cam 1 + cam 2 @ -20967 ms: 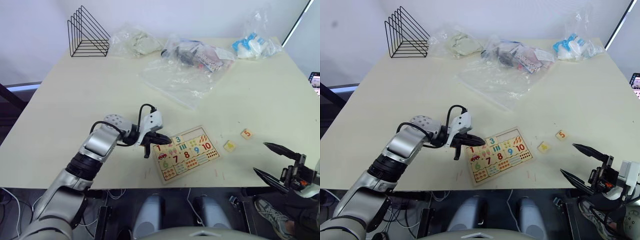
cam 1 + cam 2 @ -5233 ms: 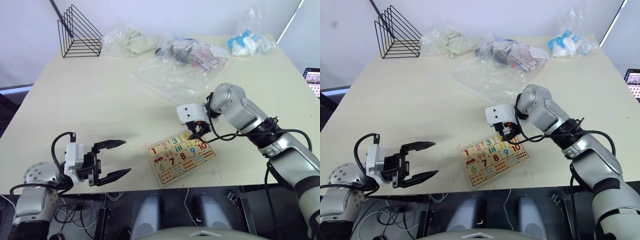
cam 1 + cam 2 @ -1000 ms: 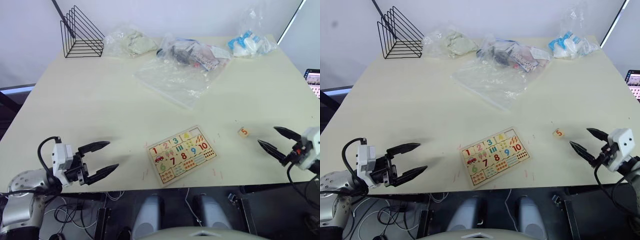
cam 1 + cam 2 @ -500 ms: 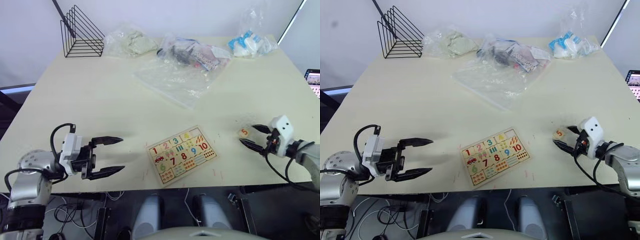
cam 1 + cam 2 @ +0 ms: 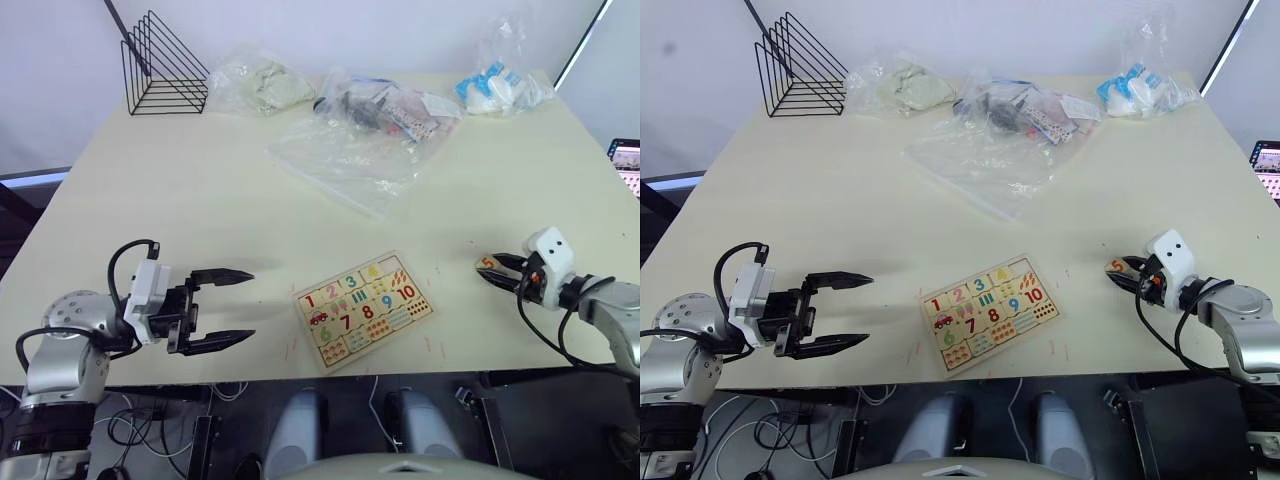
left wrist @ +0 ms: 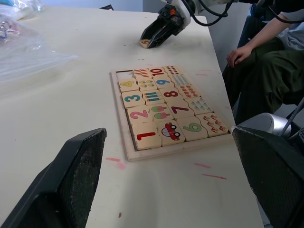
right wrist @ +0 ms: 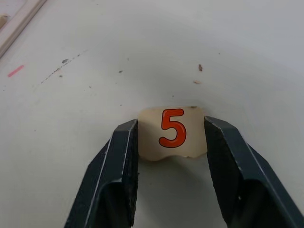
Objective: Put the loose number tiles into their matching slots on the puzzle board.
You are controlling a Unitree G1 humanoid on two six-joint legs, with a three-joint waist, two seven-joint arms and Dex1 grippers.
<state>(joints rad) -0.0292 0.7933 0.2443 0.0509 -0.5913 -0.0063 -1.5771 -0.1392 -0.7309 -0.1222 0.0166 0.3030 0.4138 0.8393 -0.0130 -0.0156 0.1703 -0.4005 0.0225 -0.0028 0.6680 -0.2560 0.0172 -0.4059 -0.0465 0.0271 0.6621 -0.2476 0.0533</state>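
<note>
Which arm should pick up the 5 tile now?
Right. Its pincer already straddles the 5 tile on the table, while the left pincer hangs open beyond the puzzle board.

Table [image 5: 150, 190]; board [image 5: 365, 309], bags [image 5: 355, 150], rack [image 5: 163, 68]

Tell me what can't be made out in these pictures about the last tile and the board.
- 5 tile: the right gripper brackets it; whether the fingers grip it can't be told.
- Puzzle board: in the head views its empty slot is too small to make out.
- Left gripper: open, hovering left of the board.
</note>
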